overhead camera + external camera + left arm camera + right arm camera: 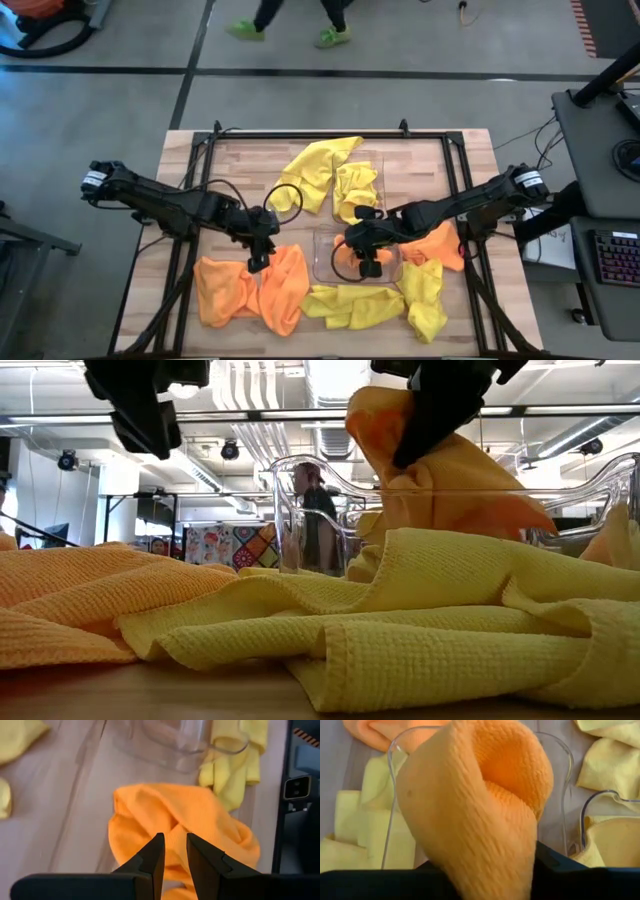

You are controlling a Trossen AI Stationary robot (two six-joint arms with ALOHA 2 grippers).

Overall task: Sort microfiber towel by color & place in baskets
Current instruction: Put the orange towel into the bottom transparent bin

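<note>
While the worktop (420, 150) is mostly bare wood with yellow towels (360, 305) and orange ones in heaps, the right gripper (368, 262) hangs over the near clear basket (322, 262). Its jaws pinch an orange towel (475, 800), which hangs long-ways down toward the basket. I think the drop comes next, so those jaws must open wide. The left gripper (174, 851) hovers over another orange towel (165, 817), jaws a little apart, holding nothing.

You see bright yellow towels (322, 172) and orange towels (250, 288) with a fine waffle weave, clear see-through baskets (325, 262), a pale wood-grain table (250, 160), and black hands, left (258, 262) and right (368, 268).
</note>
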